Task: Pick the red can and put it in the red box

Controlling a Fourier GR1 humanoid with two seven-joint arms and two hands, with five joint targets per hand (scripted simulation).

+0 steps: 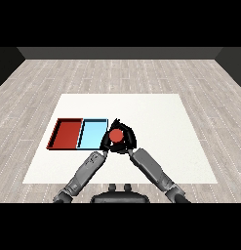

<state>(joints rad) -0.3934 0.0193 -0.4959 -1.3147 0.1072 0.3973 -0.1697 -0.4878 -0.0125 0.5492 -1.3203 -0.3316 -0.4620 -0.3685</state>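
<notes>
- Head view, task in its middle stage: the red can (115, 135) is off to the right of both trays, just beside the light blue tray (91, 135), and not yet in the red tray (66, 133).
- Right hand (126, 136): black fingers curl round the red can from the right and behind, so the can appears clasped; whether it rests on the white bench (156, 132) or is lifted off it cannot be told.
- Left hand (105, 144): close against the can's left side, at the blue tray's near right corner; the state of this hand cannot be told.
- Containers: the trays lie side by side, touching, red on the left. Both interiors show only their own floor colour; nothing lies in either.
- Remaining, by judgement: carry the can leftward across the blue tray, then release it in the red tray.
</notes>
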